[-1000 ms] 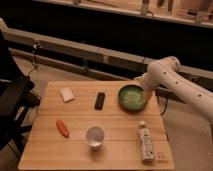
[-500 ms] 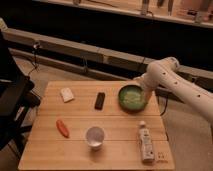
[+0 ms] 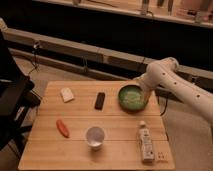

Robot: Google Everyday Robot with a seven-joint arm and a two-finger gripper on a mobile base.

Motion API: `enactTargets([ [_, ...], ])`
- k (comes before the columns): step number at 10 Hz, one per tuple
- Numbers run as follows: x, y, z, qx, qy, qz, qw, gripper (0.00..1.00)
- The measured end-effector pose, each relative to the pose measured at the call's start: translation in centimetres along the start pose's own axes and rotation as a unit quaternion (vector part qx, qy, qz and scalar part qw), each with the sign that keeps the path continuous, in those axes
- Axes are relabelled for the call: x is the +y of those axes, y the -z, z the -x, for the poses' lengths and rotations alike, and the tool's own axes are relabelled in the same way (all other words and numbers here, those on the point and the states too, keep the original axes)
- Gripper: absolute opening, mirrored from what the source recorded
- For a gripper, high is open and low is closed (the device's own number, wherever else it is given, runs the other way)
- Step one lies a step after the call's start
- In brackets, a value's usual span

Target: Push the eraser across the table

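The table point(image 3: 115, 127) is a square light-wood top made of wide planks. The eraser point(image 3: 100, 100), a small flat black bar, lies on the table just left of the green bowl point(image 3: 132, 97), apart from it, with its long axis running roughly front to back.

The white arm point(image 3: 175, 82) enters from the right side and bends down toward the green bowl. The gripper point(image 3: 145, 95) sits at the right rim of the green bowl, well apart from the eraser. Whether the pincer is released or clenched cannot be determined from this view.

Other items, located relative to the green bowl:
- A pale block point(image 3: 66, 94) lies far to the left, near the table's left rear area.
- An orange carrot-like item point(image 3: 62, 128) lies to the front left.
- A clear cup point(image 3: 95, 136) stands upright to the front left, nearer the front edge.
- A bottle point(image 3: 145, 141) lies on its side directly in front, near the front right corner.
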Motion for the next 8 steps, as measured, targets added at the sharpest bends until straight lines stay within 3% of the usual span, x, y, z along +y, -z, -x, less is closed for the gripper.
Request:
enactTargets([
  [5, -2.4, -0.8, 3.7, -0.008, 0.045, -0.020, 0.9987, 0.02],
  [8, -3.3, -2.2, 5.9, -0.026, 0.072, -0.014, 0.9970, 0.00],
])
